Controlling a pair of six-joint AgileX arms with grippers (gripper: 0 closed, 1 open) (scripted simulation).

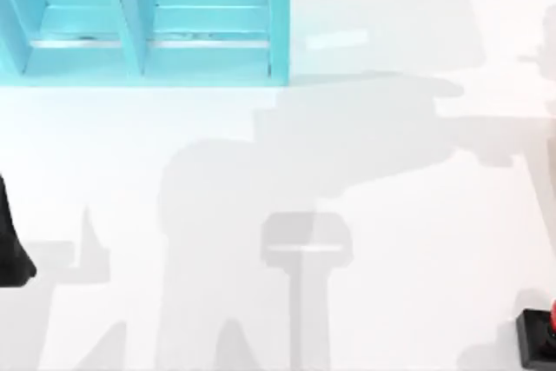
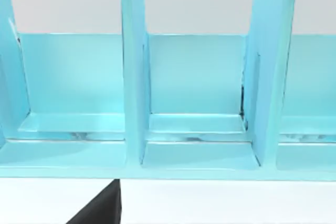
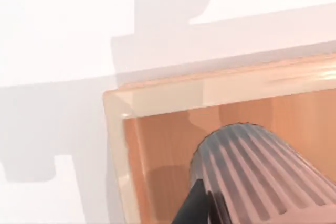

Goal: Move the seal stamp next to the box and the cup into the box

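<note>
Right claw (image 3: 202, 205) first: grips, as far as the cramped right wrist view allows, a ribbed brown cylindrical cup (image 3: 252, 171), one black finger (image 3: 195, 203) pressed against its side. Holds that cup above the inside of a pale-rimmed, orange-brown wooden box (image 3: 157, 98), near one corner of it. Cannot tell whether the cup touches the box floor.

Over to the seal stamp (image 1: 539, 336), glossy black square base with a round red knob: stands at about 4 o'clock on the white table (image 1: 391, 215), cut off by the top view's right edge. Sits alone there on bare table.

At 11 o'clock, a turquoise open shelf unit (image 1: 148, 23) with upright dividers. Faces the left wrist camera straight on, compartments side by side.

Left arm (image 1: 10, 245): parked at 9 o'clock, at the table's left edge. Left claw (image 2: 102, 208): pokes in as a black tip in front of the shelf unit; cannot tell how wide it stands.
</note>
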